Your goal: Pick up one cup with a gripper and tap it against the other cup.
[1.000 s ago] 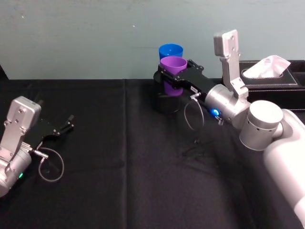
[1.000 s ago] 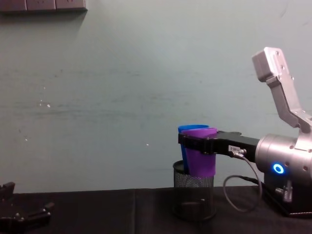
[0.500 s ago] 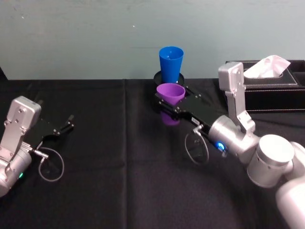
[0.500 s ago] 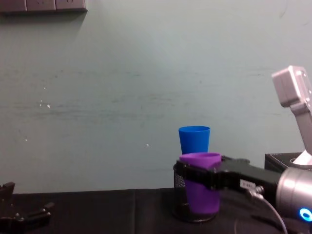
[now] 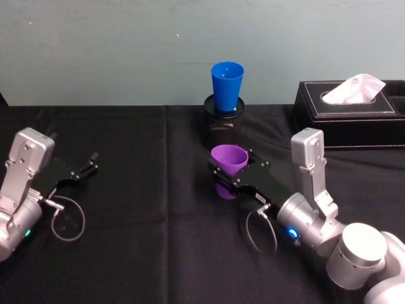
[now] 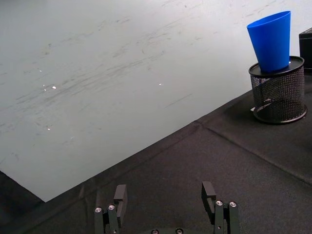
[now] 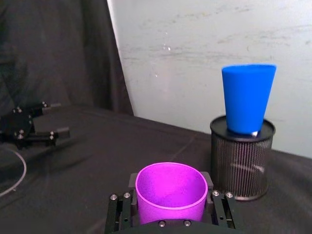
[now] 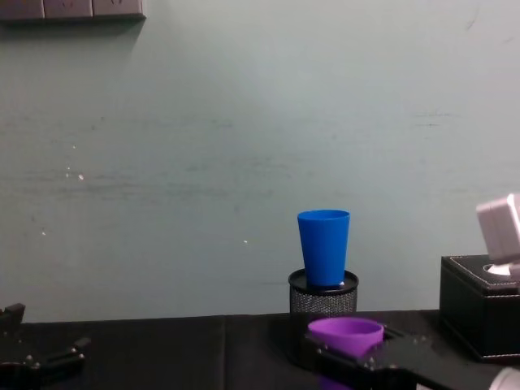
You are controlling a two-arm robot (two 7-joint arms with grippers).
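Purple cup (image 5: 228, 163) clamped in the right gripper (image 5: 235, 178) — upright, near the black cloth table (image 5: 145, 209).

No writing is legible; the gripper's small white label cannot be read. The cup is smooth, tapered, unmarked — well apart from the blue cup (image 5: 226, 85), which stands on top of the black mesh pen holder (image 5: 223, 128). The left gripper (image 6: 165, 207) rests at the table's left, fingers apart. A black tissue box (image 5: 349, 114) sits right.

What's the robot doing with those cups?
The right gripper is holding the purple cup upright, low over the black table. The blue cup stands on top of a black mesh pen holder farther back, apart from the purple one. The left gripper rests open on the left side of the table, holding nothing.
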